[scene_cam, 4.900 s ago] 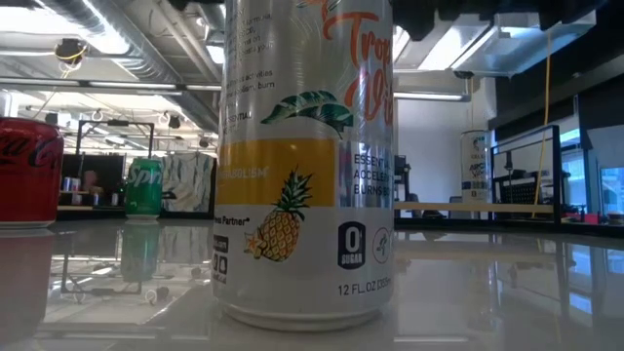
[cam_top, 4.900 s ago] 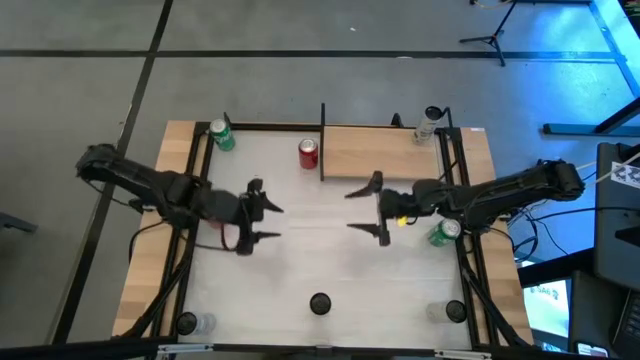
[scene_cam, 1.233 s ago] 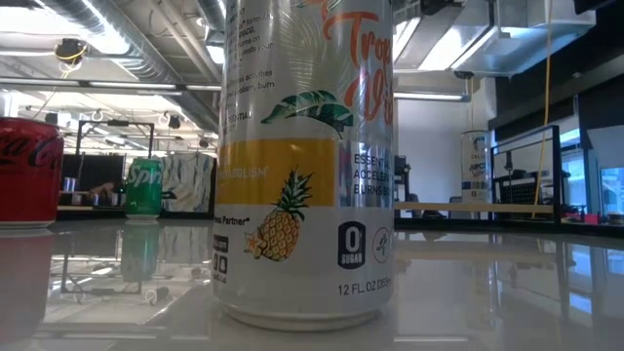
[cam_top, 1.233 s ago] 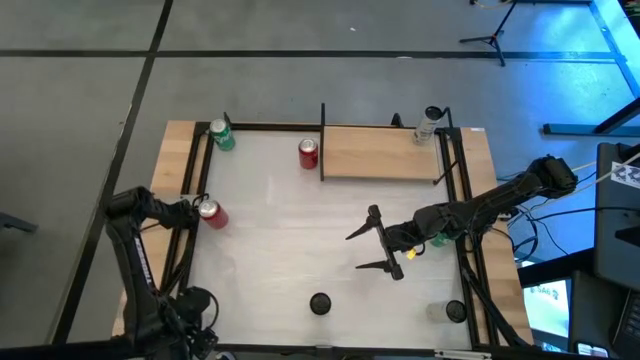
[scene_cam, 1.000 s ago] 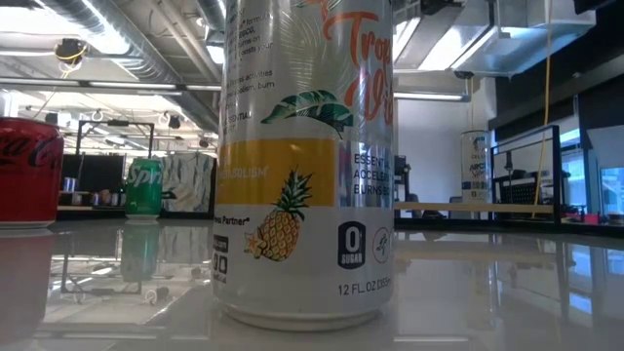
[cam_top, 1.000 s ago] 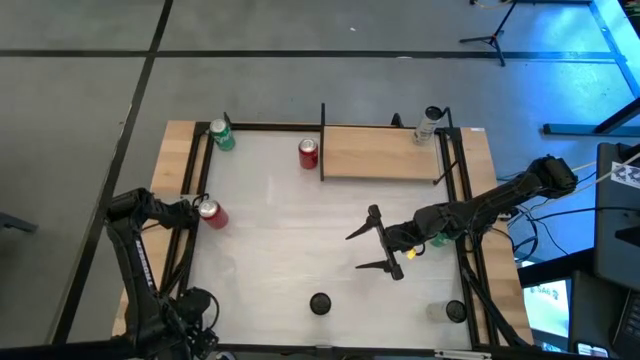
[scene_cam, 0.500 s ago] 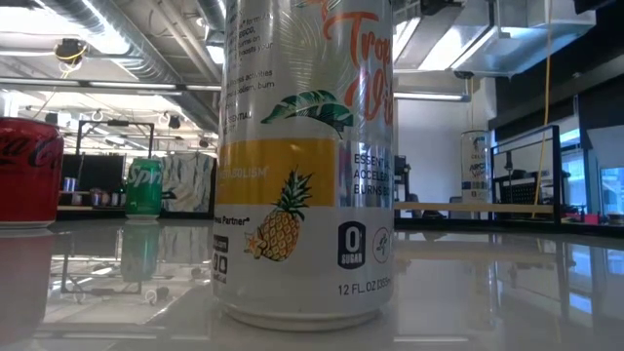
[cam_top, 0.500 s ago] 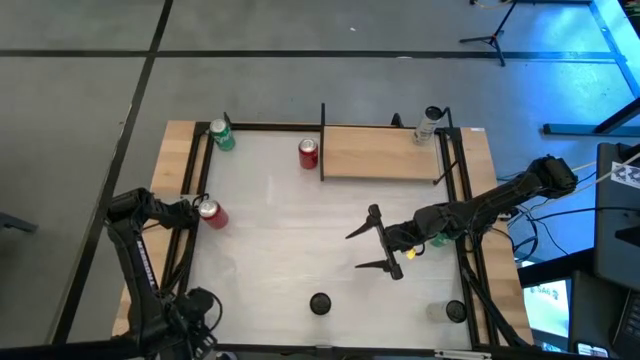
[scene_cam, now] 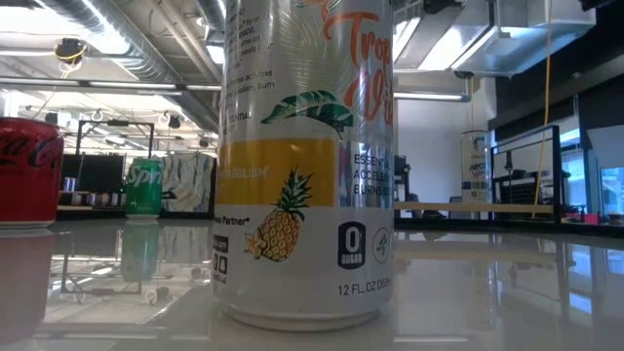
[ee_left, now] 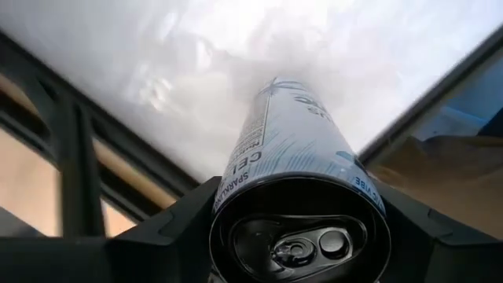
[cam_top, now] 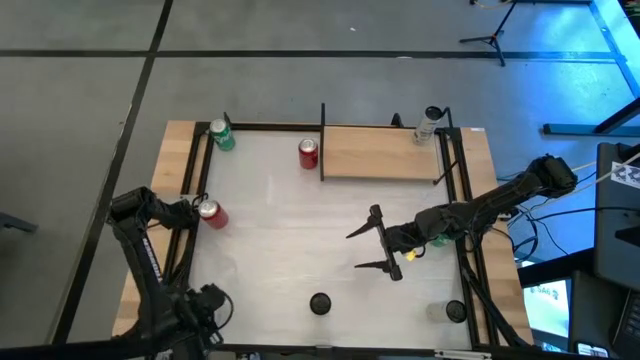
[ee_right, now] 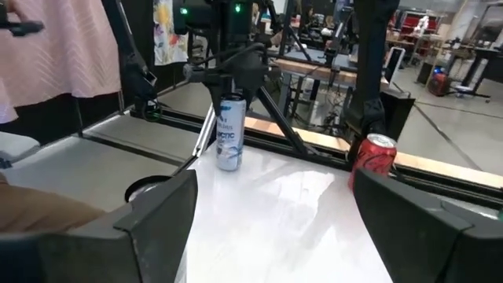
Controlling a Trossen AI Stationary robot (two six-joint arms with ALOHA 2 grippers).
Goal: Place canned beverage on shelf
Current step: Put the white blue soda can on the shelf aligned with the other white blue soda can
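A white and blue can stands upright at the table's near left corner; it also shows in the right wrist view. My left gripper is above it, shut on its upper end. My right gripper is open and empty over the table, right of centre. The shelf, a pale wooden board in black uprights, is at the far right, with a white can at its right end. My left gripper holds the can's upper end between its two fingers, one on each side. The fingers come from above, pointing down. The can is upright, and in the right wrist view its bottom seems to rest on the table.
A pineapple can stands at the near middle. A red can stands left of the shelf, another at the left edge, a green can at the far left. Another green can is under my right arm.
My left arm's wrist has shifted a little toward the table's right at the near left corner in the last half second. My right gripper has moved but stayed open.
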